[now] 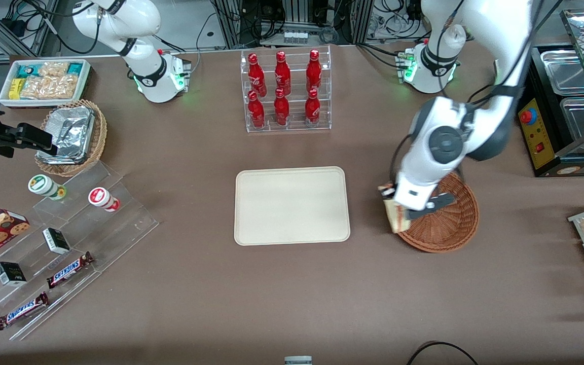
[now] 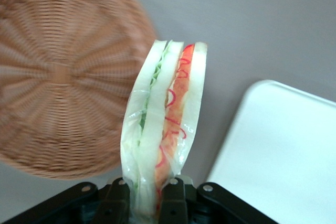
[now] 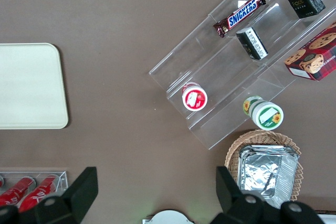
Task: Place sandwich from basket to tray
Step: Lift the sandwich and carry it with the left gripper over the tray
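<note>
My left gripper [image 1: 397, 210] is shut on the sandwich [image 1: 392, 214], a plastic-wrapped wedge of pale bread with red and green filling, and holds it in the air over the basket's rim on the tray's side. In the left wrist view the sandwich [image 2: 163, 124] stands up between the black fingers [image 2: 176, 200]. The reddish-brown wicker basket [image 1: 449, 223] is empty [image 2: 58, 72]. The cream tray [image 1: 292, 205] lies bare in the middle of the table, with a strip of brown table between it and the basket; its corner shows in the left wrist view [image 2: 278, 150].
A clear rack of red bottles [image 1: 286, 91] stands farther from the camera than the tray. A tan basket with foil containers [image 1: 71, 137], a white snack bin [image 1: 43, 81] and clear steps with snacks [image 1: 53, 248] lie toward the parked arm's end. A black warmer [image 1: 571, 116] stands at the working arm's end.
</note>
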`<action>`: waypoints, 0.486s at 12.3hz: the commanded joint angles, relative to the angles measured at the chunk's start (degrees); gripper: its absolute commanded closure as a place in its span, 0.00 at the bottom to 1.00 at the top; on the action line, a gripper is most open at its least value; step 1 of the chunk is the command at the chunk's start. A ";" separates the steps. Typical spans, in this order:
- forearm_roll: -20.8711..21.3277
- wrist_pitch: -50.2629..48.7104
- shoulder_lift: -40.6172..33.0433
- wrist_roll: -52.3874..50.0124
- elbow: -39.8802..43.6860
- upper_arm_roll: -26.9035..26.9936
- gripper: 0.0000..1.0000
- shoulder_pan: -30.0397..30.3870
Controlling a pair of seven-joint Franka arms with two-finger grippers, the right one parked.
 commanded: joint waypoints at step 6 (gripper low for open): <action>0.17 -8.16 21.31 -7.45 28.31 0.87 1.00 -15.06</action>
